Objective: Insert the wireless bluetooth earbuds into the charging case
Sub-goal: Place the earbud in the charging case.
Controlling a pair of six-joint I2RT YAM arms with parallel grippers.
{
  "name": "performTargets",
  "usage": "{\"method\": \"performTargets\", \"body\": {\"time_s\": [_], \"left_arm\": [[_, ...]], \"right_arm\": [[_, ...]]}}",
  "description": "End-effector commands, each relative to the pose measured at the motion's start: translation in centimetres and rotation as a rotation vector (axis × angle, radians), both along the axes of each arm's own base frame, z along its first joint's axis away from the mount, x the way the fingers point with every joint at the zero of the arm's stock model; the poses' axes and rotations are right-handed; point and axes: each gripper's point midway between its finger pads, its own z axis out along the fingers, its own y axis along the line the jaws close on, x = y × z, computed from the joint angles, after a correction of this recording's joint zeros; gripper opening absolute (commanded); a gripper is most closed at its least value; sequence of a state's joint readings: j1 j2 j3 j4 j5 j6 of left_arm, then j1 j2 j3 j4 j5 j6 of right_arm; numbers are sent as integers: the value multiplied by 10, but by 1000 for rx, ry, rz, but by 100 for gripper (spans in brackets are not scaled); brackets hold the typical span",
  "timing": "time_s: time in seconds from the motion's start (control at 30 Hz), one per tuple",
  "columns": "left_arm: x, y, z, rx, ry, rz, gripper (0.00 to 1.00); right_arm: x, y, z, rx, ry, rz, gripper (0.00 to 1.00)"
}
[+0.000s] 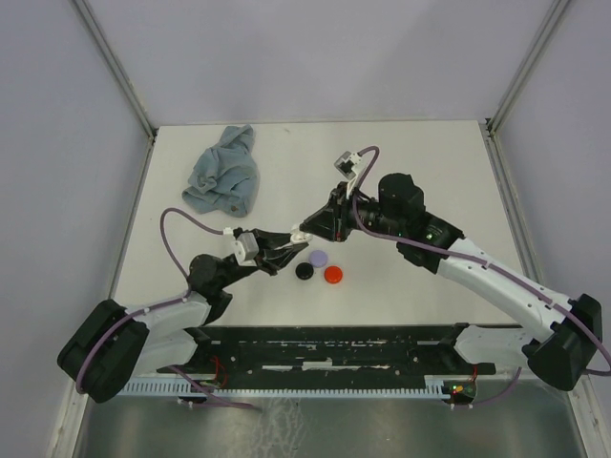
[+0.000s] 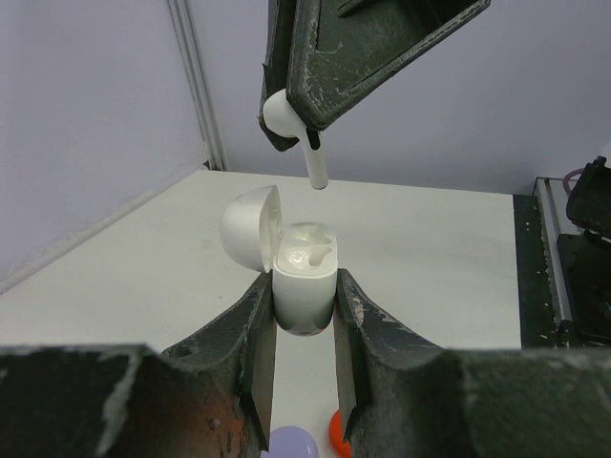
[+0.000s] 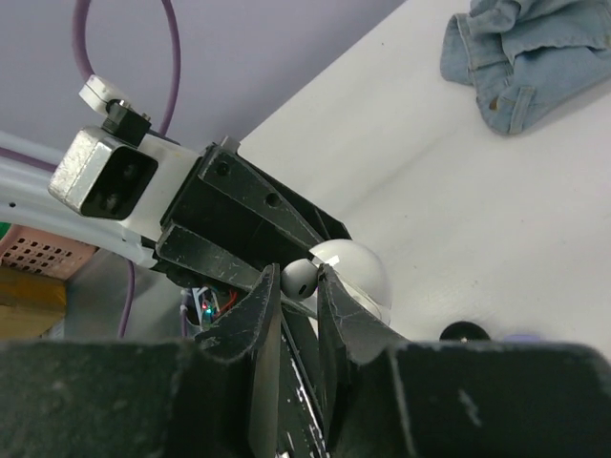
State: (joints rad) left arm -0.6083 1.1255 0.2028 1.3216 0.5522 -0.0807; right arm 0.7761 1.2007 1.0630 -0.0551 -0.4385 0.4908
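Left tool (image 2: 304, 320) is clamped on the open charging case (image 2: 304, 281). Right tool (image 3: 298, 310) pinches a white earbud (image 2: 307, 153) by its bulb, stem down, just above the left tool's fingers. Judged light, hard and slick; the bulb grip suits it, squeezed gently.

The earbud (image 2: 315, 164) sits directly above the case (image 2: 305, 286), with three discs (image 1: 333, 275) on the surface (image 1: 430, 162) just before it and the cloth (image 1: 224, 172) well behind, left.
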Motion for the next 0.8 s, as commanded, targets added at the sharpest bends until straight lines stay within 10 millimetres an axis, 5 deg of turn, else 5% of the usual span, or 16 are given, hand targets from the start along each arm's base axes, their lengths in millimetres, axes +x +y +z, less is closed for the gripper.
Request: {"method": "performTargets", "body": {"time_s": [0.0,0.77], "left_arm": [[-8,2,42,-100,-96,-21,3],[-14,10,63,-201,-93,-21,3]], "right_arm": [[-5,11,33,124,-61,37,19],[-15,20,10,90,-33,80,18]]}}
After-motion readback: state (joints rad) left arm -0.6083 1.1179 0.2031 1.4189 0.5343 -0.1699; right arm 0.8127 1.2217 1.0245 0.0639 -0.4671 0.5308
